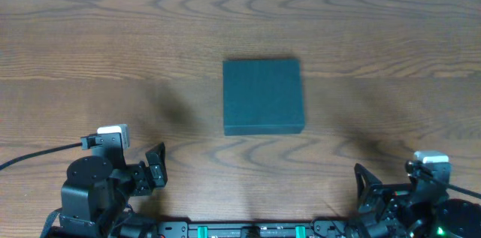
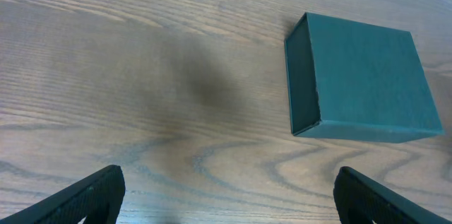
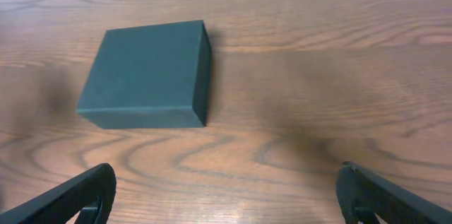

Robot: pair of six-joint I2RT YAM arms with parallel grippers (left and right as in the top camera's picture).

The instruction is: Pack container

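Container (image 1: 263, 97) ahead-right of left gripper (image 2: 227, 194); ahead-left of right gripper (image 3: 226, 194); well apart

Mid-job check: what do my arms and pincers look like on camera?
The left arm and right arm are matte black with rounded joints. Each carries a pale grey camera block at the wrist. A black cable trails from the left one. The left pincer and right pincer have black tapered fingers. No markings are readable.
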